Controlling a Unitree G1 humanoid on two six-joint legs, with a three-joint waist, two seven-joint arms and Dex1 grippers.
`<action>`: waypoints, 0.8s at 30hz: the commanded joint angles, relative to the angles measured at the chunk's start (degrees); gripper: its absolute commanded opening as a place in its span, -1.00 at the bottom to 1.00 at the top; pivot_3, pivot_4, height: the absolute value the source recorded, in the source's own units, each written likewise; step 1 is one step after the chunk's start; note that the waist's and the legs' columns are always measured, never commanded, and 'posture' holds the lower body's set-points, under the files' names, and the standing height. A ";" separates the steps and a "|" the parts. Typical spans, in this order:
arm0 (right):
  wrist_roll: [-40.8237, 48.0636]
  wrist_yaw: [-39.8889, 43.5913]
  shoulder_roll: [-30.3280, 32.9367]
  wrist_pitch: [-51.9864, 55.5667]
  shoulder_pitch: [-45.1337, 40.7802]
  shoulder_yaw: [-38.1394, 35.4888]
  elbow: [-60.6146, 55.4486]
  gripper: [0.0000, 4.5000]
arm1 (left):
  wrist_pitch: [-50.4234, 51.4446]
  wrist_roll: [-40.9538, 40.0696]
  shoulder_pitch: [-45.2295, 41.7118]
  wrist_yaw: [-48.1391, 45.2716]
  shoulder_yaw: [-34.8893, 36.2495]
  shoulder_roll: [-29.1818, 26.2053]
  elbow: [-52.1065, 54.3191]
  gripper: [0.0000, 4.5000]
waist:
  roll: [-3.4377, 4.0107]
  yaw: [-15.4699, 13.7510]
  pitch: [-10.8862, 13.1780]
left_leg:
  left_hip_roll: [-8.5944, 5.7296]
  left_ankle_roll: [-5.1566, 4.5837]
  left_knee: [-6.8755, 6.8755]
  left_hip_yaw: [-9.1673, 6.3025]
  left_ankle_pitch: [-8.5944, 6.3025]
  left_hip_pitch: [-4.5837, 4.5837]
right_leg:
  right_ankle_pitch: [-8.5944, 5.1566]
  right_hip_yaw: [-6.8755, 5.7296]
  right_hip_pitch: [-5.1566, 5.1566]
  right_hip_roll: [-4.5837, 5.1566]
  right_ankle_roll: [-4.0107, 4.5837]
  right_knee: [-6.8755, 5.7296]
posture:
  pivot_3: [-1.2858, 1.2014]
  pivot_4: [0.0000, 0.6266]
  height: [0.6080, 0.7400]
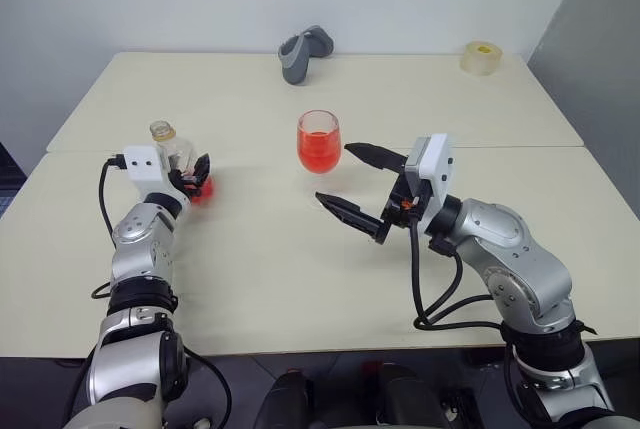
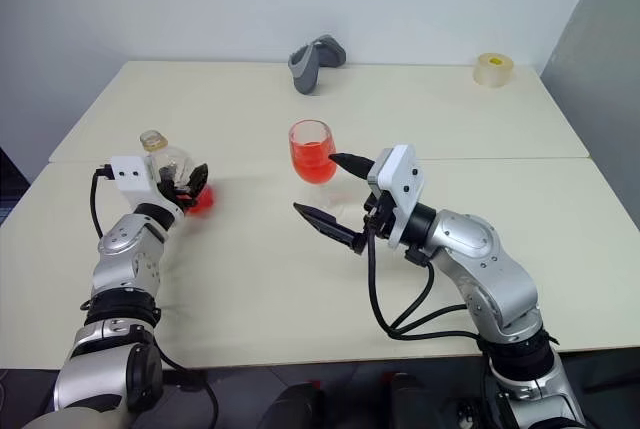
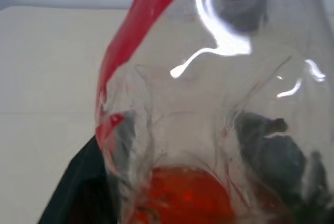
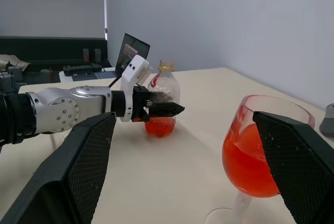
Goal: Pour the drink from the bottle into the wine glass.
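Observation:
The bottle point(image 1: 170, 154) stands upright at the left of the table, clear, with a little red drink point(image 4: 159, 126) left in its base. My left gripper point(image 1: 198, 177) reaches level around its lower body, fingers open on either side of it. The wine glass point(image 1: 318, 141) stands at the table's middle, its bowl about half full of red drink point(image 4: 245, 169). My right gripper point(image 1: 333, 172) hovers just in front and to the right of the glass, open wide and empty, with one finger point(image 1: 375, 155) close beside the bowl.
A grey curved object point(image 1: 303, 53) lies at the back middle of the cream table point(image 1: 280, 279), and a roll of tape point(image 1: 481, 57) sits at the back right corner. A laptop point(image 4: 131, 50) and desk clutter stand beyond the table's left side.

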State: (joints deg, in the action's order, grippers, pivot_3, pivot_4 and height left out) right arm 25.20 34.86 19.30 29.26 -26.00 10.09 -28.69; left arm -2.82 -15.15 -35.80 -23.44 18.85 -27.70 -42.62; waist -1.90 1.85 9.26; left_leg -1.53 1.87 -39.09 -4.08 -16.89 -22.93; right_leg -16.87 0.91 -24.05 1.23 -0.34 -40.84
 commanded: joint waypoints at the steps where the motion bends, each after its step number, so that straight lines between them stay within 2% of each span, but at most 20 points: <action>1: -0.48 -0.21 0.09 -1.79 -0.88 -1.13 -1.07 1.00 | -0.23 -0.61 -0.25 -0.54 0.28 -0.30 2.53 0.98 | 0.00 0.00 0.00 | 0.00 0.00 0.00 0.00 0.00 0.00 | 0.00 0.00 0.00 0.00 0.00 0.00 | 0.03 -0.52 1.00; 4: -0.93 -0.03 0.29 -2.05 -0.57 -1.05 -1.08 1.00 | 1.59 -1.12 1.54 -0.55 0.47 -0.61 5.40 1.00 | 0.00 0.01 0.00 | 0.00 0.00 0.00 0.00 0.00 0.00 | 0.00 0.00 0.00 0.00 0.00 0.00 | 0.03 -0.52 1.00; 17: -0.02 0.07 3.99 -0.07 5.25 -2.53 -5.48 1.00 | 20.83 -5.96 19.20 -0.01 4.57 -4.57 33.80 1.00 | 0.00 -0.04 0.00 | 0.06 -0.01 0.04 -0.02 -0.01 0.01 | 0.00 0.01 0.02 -0.02 0.00 0.03 | 0.03 -0.52 1.00; 21: -0.15 -2.78 4.79 1.90 9.61 -4.41 -7.86 1.00 | 26.23 -7.24 26.29 -0.01 4.86 -4.32 43.49 1.00 | 0.01 -0.13 0.00 | 0.06 -0.04 0.05 -0.02 -0.02 0.04 | 0.00 0.03 0.09 -0.01 0.00 0.10 | 0.03 -0.52 1.00; 24: -3.57 -9.87 3.94 5.50 13.07 -5.55 -9.60 1.00 | 28.97 -8.07 29.37 1.12 4.95 -3.63 48.69 1.00 | 0.01 -0.21 0.00 | 0.07 -0.05 0.06 -0.06 -0.03 0.06 | -0.01 0.00 0.12 -0.02 0.01 0.09 | 0.03 -0.52 1.00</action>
State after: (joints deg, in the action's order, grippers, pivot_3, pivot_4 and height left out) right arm 23.13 28.66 23.67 33.41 -13.44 6.20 -35.26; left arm 25.09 -22.10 -6.48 -23.04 22.80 -31.15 1.35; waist -1.89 1.64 9.26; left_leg -1.46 1.82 -39.03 -4.13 -16.93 -22.85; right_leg -16.88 0.92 -23.90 1.21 -0.33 -40.76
